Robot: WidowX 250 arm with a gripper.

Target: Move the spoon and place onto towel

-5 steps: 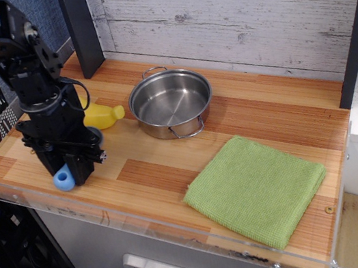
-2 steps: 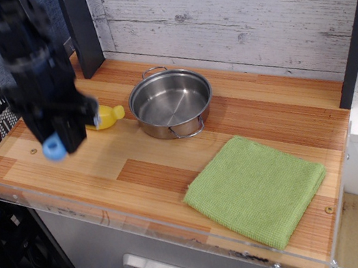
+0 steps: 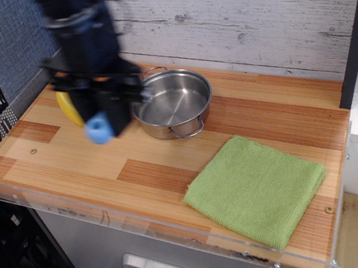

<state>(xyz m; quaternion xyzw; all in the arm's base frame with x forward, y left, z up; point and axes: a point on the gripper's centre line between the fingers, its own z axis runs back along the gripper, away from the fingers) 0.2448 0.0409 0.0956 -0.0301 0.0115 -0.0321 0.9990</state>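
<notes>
My gripper (image 3: 109, 122) is shut on the spoon (image 3: 99, 129) and holds it in the air above the wooden counter, just left of the steel pot (image 3: 172, 102). Only the spoon's light-blue handle end with its hole shows below the black fingers; its grey bowl is hidden inside the gripper. The arm is motion-blurred. The light-green towel (image 3: 256, 188) lies flat at the front right of the counter, well to the right of the gripper.
A yellow toy banana (image 3: 67, 106) lies behind the gripper at the left, partly hidden. A grey plank wall stands at the back. A clear plastic rim (image 3: 147, 226) runs along the counter's front edge.
The gripper has lifted the spoon off the counter's left front and carried it up and to the right, now beside the pot. The banana, pot and towel have not moved.
</notes>
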